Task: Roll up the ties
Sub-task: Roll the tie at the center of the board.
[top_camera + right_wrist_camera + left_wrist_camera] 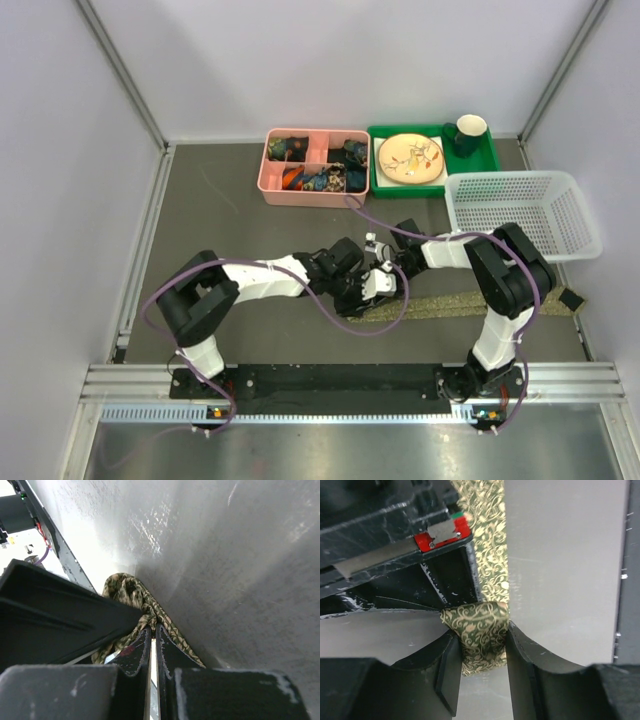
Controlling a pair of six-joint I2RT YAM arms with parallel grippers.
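Left pincer is found part open around a raised fold of the tie; right pincer is pressed together against the cloth, a nip not confirmed. Tie is laid along the surface between the arms, trailing right. Cloth is judged light, limp, slippery; hold is advised across its width beside the fold. Beyond, small dark bundles are held in a pink divided tray, a plate and mug in a green tray; a white basket is noted.
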